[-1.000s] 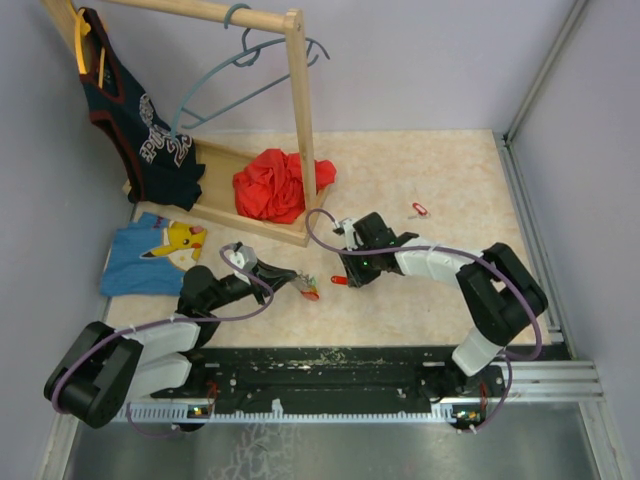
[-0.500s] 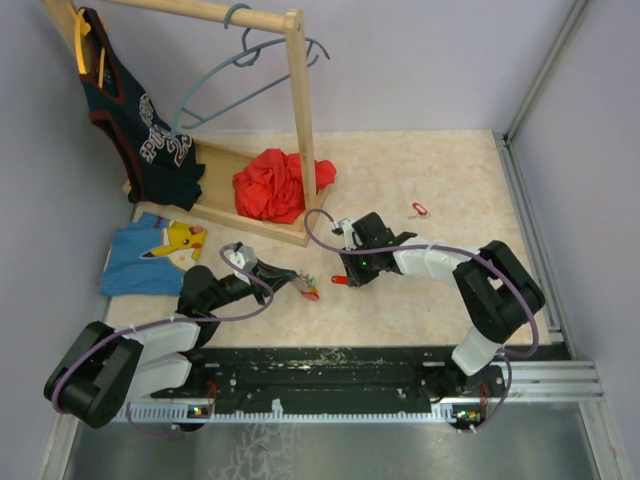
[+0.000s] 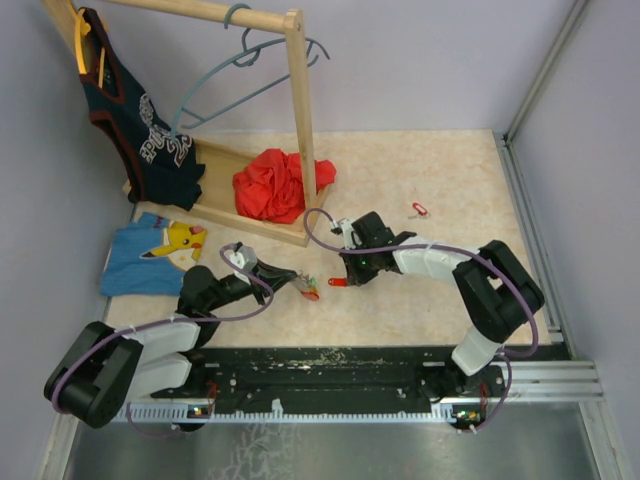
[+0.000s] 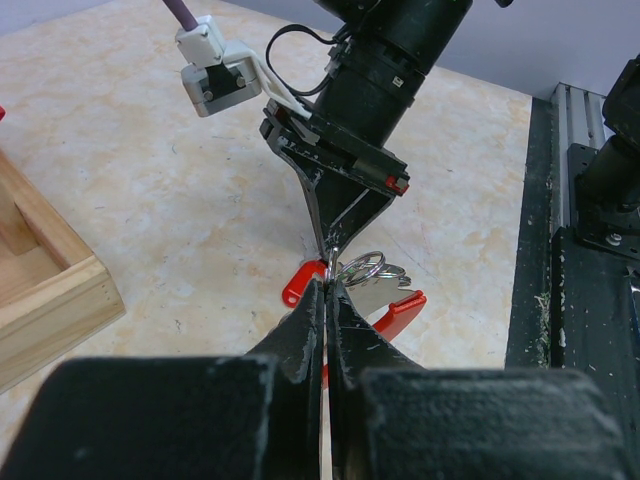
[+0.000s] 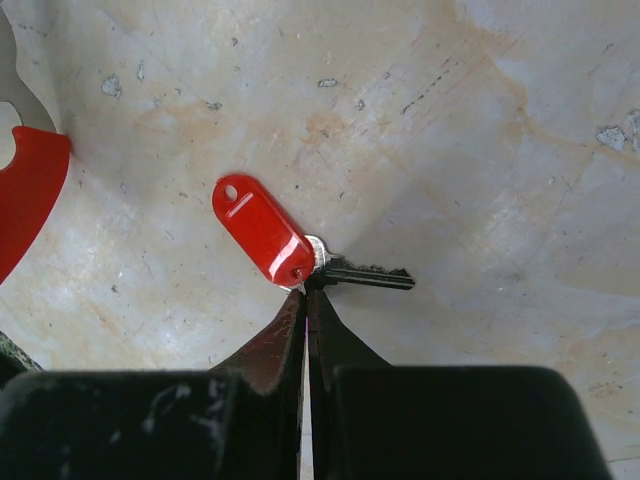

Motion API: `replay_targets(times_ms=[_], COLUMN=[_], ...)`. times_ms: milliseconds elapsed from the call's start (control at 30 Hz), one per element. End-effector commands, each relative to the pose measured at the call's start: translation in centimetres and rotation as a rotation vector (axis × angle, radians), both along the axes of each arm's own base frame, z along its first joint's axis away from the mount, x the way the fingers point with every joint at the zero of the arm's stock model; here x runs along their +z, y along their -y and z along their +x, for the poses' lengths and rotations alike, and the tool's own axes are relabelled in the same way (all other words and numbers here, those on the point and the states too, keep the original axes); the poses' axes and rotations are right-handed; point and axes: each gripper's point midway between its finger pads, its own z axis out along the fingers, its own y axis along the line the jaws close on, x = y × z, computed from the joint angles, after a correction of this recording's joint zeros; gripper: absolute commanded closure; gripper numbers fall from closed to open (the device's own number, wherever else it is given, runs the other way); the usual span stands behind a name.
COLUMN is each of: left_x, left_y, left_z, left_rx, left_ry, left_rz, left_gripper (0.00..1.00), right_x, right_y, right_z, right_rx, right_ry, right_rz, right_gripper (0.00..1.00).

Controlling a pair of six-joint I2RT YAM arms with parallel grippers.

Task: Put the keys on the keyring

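My left pincer [image 4: 326,288] clamps the keyring [image 4: 363,267] while my right pincer [image 5: 305,292], tips together, touches a red-tagged key [image 5: 285,250] on the desk [image 5: 480,150].

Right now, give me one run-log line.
left end effector: shut at key bunch | right end effector: shut on red-tagged key, flat on table

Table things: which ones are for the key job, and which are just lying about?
For the job:
- keyring, pinched by the left gripper
- red key, at the right gripper
- second red key, farther back on the table

Just lying about:
- hanger
- jersey
- red cloth
- Pikachu shirt
- wooden rack
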Motion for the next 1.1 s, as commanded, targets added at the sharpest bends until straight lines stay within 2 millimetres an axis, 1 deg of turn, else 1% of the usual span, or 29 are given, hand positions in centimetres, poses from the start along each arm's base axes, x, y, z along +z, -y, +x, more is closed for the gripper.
replay_targets(times_ms=[0,100,167,300,400,533,700,767,933,1067], left_x=[0.4,0.7,0.8,1.1,1.1,1.5,2.1,1.9,0.8,0.5], left_y=[-0.1,-0.2,-0.2,0.0,0.3,1.0,1.2,1.1,1.0,1.1], left_z=[-0.1,0.0,0.1,0.2,0.1,0.3,0.3,0.2,-0.3,-0.9], left_rx=[-0.003,0.001,-0.004,-0.02,-0.052,-0.104,-0.17,-0.194,-0.232,-0.266], left_ry=[0.027,0.048,0.062,0.116,0.16,0.207,0.258,0.257,0.249,0.26], left_rz=[-0.006,-0.01,-0.009,-0.01,-0.008,-0.012,-0.024,-0.02,0.0,0.006], left_gripper=[0.99,0.99,0.99,0.99,0.99,0.99,0.99,0.99,0.99,0.99], right_x=[3.2,5.1,6.9,9.6,11.5,13.7,15.2,15.6,16.0,15.8], right_y=[-1.1,-0.8,-0.8,-0.9,-1.2,-2.0,-2.6,-2.9,-3.8,-4.9], right_z=[2.1,2.6,2.9,3.1,3.1,2.6,1.9,1.3,-0.4,-1.6], right_rx=[0.039,0.094,0.118,0.175,0.212,0.263,0.316,0.342,0.487,0.567], right_ry=[0.115,0.213,0.289,0.4,0.479,0.584,0.678,0.692,0.714,0.774], right_rz=[0.062,0.064,0.085,0.116,0.159,0.249,0.33,0.363,0.406,0.406], right_gripper=[1.0,1.0,1.0,1.0,1.0,1.0,1.0,1.0,1.0,1.0])
